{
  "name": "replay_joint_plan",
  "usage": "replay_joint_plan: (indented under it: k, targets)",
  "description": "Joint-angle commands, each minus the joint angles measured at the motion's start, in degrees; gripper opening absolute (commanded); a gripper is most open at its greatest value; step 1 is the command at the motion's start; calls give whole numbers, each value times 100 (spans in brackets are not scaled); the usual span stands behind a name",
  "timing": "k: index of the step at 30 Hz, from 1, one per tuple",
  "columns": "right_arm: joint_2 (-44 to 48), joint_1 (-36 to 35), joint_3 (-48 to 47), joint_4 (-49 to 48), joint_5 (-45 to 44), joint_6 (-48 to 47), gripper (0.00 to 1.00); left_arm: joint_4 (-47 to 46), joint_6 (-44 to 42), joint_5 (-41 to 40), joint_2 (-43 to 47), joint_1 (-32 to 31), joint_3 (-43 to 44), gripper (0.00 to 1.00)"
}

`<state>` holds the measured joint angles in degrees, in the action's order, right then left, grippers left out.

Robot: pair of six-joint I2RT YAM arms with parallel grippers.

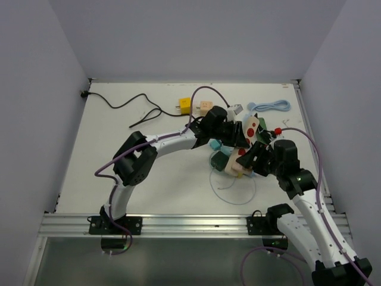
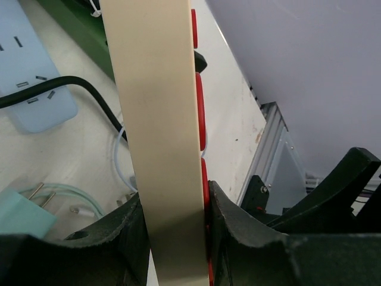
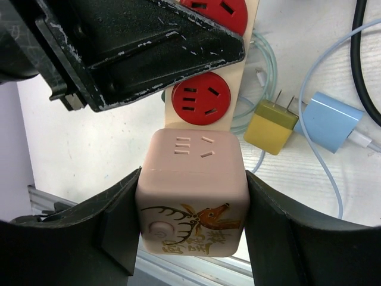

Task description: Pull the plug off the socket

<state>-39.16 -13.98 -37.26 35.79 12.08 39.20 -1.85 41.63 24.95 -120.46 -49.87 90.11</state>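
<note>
My left gripper (image 1: 238, 134) is shut on a cream power strip (image 2: 161, 119) with round red outlets (image 3: 202, 107), gripping it edge-on (image 2: 175, 238). My right gripper (image 3: 193, 220) is shut on a pink plug cube (image 3: 193, 196) with a deer drawing, which sits against the end of that cream strip. In the top view the cube (image 1: 235, 168) lies in front of both grippers, with the right one (image 1: 247, 164) beside it. The dark green socket strip (image 2: 77, 24) shows only as a corner on the table behind; in the top view it (image 1: 221, 159) lies under the arms.
A light blue strip (image 2: 33, 89), a black cable (image 2: 89, 89) and a teal plug (image 2: 21, 217) lie on the table. A yellow-green plug (image 3: 271, 126) and a light blue plug (image 3: 330, 122) lie right of the cube. Yellow plugs (image 1: 185, 105) and a coiled blue cable (image 1: 271, 106) are at the back.
</note>
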Motion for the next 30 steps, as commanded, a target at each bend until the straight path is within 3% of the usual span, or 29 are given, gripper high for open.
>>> replay_joint_plan:
  k: [1,7,22,26,30]
  targets:
    - [461,9,-159,-688,-74,-264,4,-352,-330,677,146,337,-55,0]
    - [584,79,-98,-573,-47,-220,3,-632,-304,1152,76,583,-203,0]
    - [383,141,-361,-530,5,-176,1,-1028,-357,994,111,759,-608,0]
    - [286,141,-660,-13,-565,-377,3,-1116,-182,1082,102,750,-486,0]
    - [163,141,-381,-45,-1005,-326,4,-1116,55,1284,181,750,-336,0]
